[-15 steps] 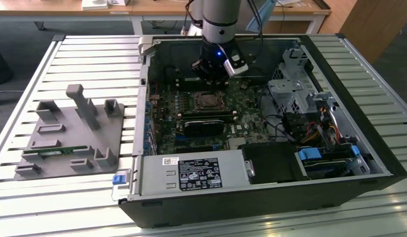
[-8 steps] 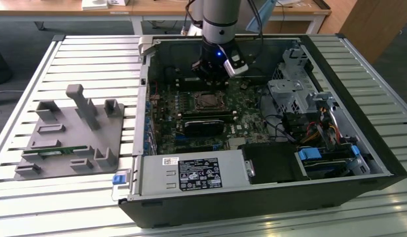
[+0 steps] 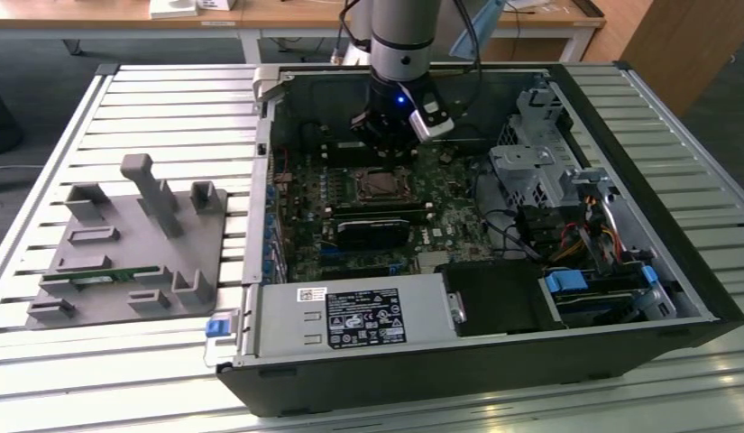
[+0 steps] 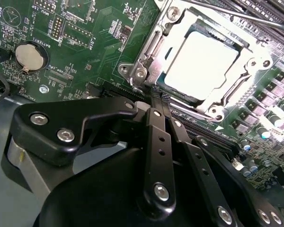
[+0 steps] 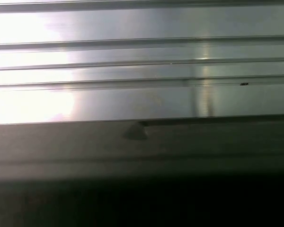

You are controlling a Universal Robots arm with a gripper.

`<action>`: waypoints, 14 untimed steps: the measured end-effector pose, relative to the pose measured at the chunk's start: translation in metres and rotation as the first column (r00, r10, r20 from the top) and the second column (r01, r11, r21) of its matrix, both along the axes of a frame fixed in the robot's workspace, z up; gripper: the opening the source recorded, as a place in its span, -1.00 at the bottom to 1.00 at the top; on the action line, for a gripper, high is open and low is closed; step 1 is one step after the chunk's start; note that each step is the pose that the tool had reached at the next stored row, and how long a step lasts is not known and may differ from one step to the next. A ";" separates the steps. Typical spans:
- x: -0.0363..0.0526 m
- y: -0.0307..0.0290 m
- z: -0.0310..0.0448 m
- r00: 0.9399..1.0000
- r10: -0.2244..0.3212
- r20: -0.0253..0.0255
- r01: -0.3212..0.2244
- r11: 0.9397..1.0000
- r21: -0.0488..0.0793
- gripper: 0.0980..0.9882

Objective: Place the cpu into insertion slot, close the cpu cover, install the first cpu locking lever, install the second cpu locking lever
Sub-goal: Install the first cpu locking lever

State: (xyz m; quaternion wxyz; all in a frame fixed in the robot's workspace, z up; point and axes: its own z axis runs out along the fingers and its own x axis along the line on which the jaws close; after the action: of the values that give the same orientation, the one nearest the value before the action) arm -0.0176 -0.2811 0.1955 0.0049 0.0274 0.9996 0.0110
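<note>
Your hand [image 4: 155,100] is pinched narrow, with nothing visible between the fingers and its tips just beside the socket corner. The cpu [image 4: 202,59] sits in the insertion slot [image 3: 378,185] with the cpu cover [image 4: 151,47] down around it, straight ahead of the fingertips.

cpu [image 4: 201,59] edges beneath cpu cover [image 4: 149,47]
</note>
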 end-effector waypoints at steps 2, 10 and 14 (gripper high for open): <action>0.0002 0.0001 -0.0002 1.000 0.000 0.000 0.000 1.000 0.001 -0.98; 0.0004 0.0005 0.0004 1.000 0.002 0.000 -0.002 1.000 0.010 -0.98; 0.0006 0.0008 0.0039 1.000 0.002 0.001 -0.002 1.000 0.013 -0.98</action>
State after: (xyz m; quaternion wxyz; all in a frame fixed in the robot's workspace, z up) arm -0.0170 -0.2802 0.1994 0.0054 0.0267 0.9995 0.0176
